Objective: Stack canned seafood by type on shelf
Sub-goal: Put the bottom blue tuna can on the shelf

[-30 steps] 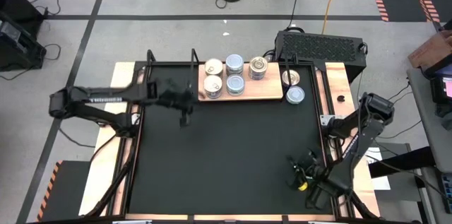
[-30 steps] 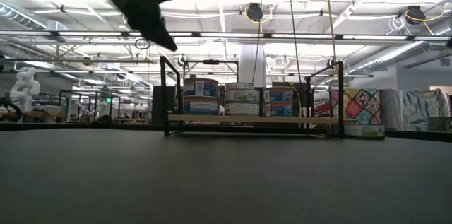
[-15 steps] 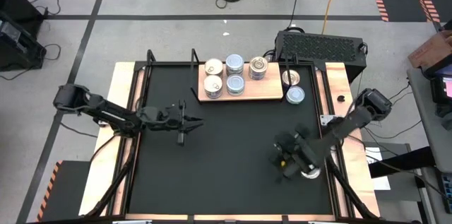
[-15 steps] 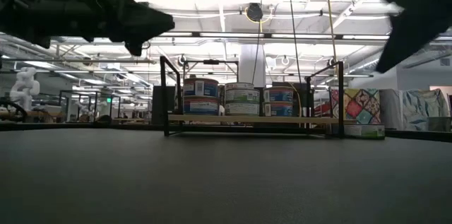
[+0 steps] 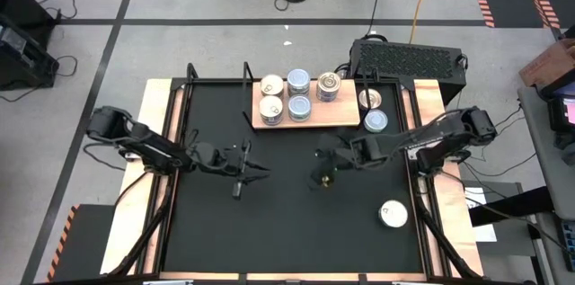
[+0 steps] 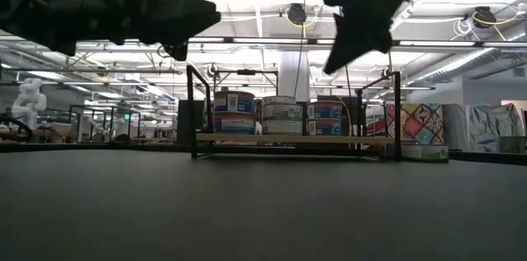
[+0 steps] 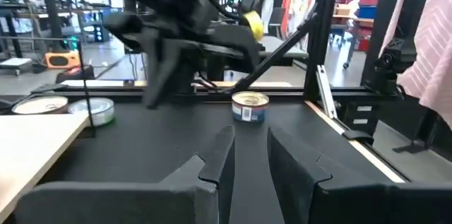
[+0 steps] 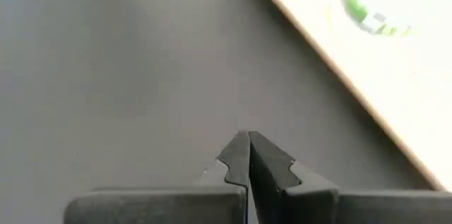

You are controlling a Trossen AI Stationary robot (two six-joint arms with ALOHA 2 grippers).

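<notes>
The shelf point(image 5: 310, 121) is a light wooden board at the table's far side. Several tins point(image 5: 298, 80) stand on it, stacked two high in the low view point(image 6: 235, 111). Two more tins point(image 5: 375, 121) sit on the table just right of the board. One cream-topped tin point(image 5: 392, 214) rests flat near the table's right near corner and shows ahead in the left wrist view point(image 7: 248, 106). My left gripper point(image 5: 254, 170) point(image 7: 251, 143) hovers left of centre, narrowly open and empty. My right gripper point(image 5: 319, 177) point(image 8: 248, 139) hovers mid-table near the board's near edge point(image 8: 367, 75), shut and empty.
A black ribbed box point(image 5: 409, 56) stands beyond the table's far right corner. Black posts point(image 6: 194, 111) rise at the shelf's ends. The two grippers face each other over the table's middle, a short way apart. Bare black mat point(image 5: 287, 231) spreads toward the near edge.
My right arm has swung from the right near corner up and across to mid-table, leaving the cream-topped tin resting there. My left gripper has drawn back from the shelf's left end toward the near edge and a little rightward.
</notes>
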